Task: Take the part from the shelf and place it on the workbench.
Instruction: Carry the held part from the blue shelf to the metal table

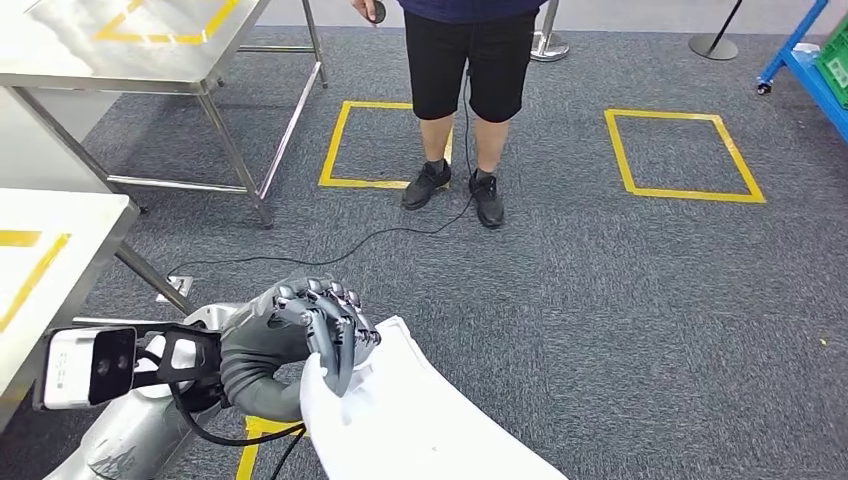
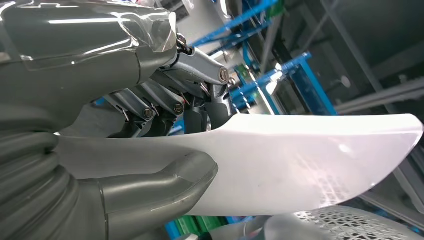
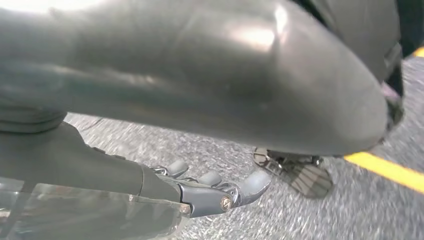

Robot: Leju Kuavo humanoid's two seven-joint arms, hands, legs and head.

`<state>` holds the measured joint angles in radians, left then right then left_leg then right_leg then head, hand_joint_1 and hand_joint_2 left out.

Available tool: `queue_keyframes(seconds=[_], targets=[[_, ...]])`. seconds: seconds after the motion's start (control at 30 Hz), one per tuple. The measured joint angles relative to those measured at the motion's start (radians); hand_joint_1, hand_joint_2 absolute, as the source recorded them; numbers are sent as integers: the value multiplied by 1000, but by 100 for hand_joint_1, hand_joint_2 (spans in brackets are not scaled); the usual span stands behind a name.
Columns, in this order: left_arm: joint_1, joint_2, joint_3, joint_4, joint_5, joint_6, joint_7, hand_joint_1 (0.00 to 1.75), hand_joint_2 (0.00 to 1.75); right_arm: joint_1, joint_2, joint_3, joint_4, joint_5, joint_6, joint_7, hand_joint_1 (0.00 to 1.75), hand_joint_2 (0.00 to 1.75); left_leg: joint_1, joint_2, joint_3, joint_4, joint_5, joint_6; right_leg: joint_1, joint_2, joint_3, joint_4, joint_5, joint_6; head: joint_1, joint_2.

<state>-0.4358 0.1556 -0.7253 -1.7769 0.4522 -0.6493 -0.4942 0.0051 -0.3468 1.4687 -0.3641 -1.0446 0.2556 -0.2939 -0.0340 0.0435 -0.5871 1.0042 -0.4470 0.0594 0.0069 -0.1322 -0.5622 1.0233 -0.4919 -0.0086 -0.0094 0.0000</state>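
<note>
My left hand (image 1: 305, 335) grips a large curved white plastic part (image 1: 430, 425), held low in front of my body in the head view. In the left wrist view the thumb (image 2: 160, 185) lies against one face of the white part (image 2: 300, 160) and the dark fingers (image 2: 165, 102) wrap over its other face. My right hand (image 3: 200, 192) hangs beside my body above the grey carpet, fingers loosely extended and holding nothing.
A person in dark shorts (image 1: 470, 70) stands ahead on the carpet with a cable trailing across the floor. A metal table (image 1: 150, 60) is at the far left, a white workbench (image 1: 40, 270) at the near left, and blue shelving (image 1: 810, 60) at the far right. Yellow floor squares (image 1: 685, 155) mark the carpet.
</note>
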Motion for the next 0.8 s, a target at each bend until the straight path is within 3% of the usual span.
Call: queue_keyframes(seconds=[0.07, 0.1, 0.13, 0.2, 0.23, 0.27, 0.33, 0.4, 0.47, 0.5, 0.57, 0.63, 0.7, 0.73, 0.8], targets=[[-2, 0, -1, -1, 0, 0, 1, 166, 175, -1, -1, 1, 0, 0, 2, -3, 0, 0, 10, -28, 22, -27, 16, 2, -2, 55, -21, 51, -24, 2, 2, 0], [-3, 0, -3, 0, 1, 0, 3, 166, 175, 0, -3, 2, 1, 1, 4, -4, 0, 0, 13, -40, 24, -33, 19, 2, -7, 92, -47, 105, -45, 1, 4, 0], [-3, -1, -5, 0, 1, 0, 6, 166, 175, 1, -5, 3, 1, 3, 7, -6, 0, 0, 14, -55, 23, -33, 20, 3, -11, 114, -80, 168, -67, 1, 6, 0], [1, 0, -9, 1, 3, -2, 15, 166, 175, 2, -8, 6, 3, 6, 11, -10, 0, 0, 17, -87, 22, -30, 19, 1, -19, 126, -126, 244, -84, 11, 9, 0], [2, 1, -11, 1, 4, -3, 19, 166, 175, 1, -8, 8, 4, 7, 13, -12, 0, 0, 19, -103, 21, -27, 17, -1, -24, 127, -125, 231, -70, 22, 9, 0], [2, 1, -13, 1, 5, -3, 21, 166, 175, 0, -8, 9, 5, 8, 14, -14, 0, 0, 23, -119, 21, -21, 14, -6, -30, 131, -104, 180, -42, 37, 10, 0], [2, 2, -15, 1, 5, -5, 25, 166, 175, -1, -4, 12, 5, 8, 15, -17, 0, 0, 28, -147, 16, -4, 3, -22, -42, 169, -49, 61, 9, 58, 13, 0], [1, 2, -17, 1, 5, -6, 29, 166, 175, -3, -2, 16, 5, 7, 15, -18, 0, 0, 29, -169, 2, 12, -3, -35, -46, 203, -27, 17, 22, 53, 16, 0], [0, 4, -17, 2, 5, -6, 33, 166, 175, -7, -2, 19, 6, 6, 15, -18, 0, 0, 33, -189, -9, 17, -2, -43, -44, 195, -27, 19, 20, 37, 16, 0], [1, 5, -16, 2, 6, -6, 34, 166, 175, -8, -1, 20, 6, 6, 15, -17, 0, 0, 35, -185, -13, 21, -5, -46, -43, 184, -26, 17, 20, 32, 15, 0], [-2, 7, -16, 2, 5, -6, 35, 166, 175, -8, 1, 22, 6, 5, 15, -17, 0, 0, 35, -134, -38, 70, -31, -54, -42, 160, -19, 14, 18, 19, 9, 0], [-3, 7, -16, 2, 5, -6, 36, 166, 175, -6, 2, 25, 6, 4, 15, -17, 0, 0, 36, -69, -103, 194, -82, -60, -34, 136, -15, 14, 13, 8, 4, 0], [0, 8, -16, 3, 5, -6, 36, 166, 175, -5, 2, 26, 6, 3, 15, -17, 0, 0, 38, -51, -165, 299, -108, -60, -25, 108, -13, 14, 8, 1, 4, 0], [1, 8, -16, 4, 5, -6, 37, 166, 175, -5, 3, 27, 6, 3, 15, -16, 0, 0, 37, -49, -171, 301, -96, -57, -22, 95, -11, 14, 6, -2, 4, 0], [1, 9, -16, 4, 5, -6, 37, 166, 175, -7, 4, 27, 6, 3, 15, -16, 0, 0, 28, -34, -124, 199, -33, -40, -14, 71, -4, 13, 1, -6, 4, 0]])
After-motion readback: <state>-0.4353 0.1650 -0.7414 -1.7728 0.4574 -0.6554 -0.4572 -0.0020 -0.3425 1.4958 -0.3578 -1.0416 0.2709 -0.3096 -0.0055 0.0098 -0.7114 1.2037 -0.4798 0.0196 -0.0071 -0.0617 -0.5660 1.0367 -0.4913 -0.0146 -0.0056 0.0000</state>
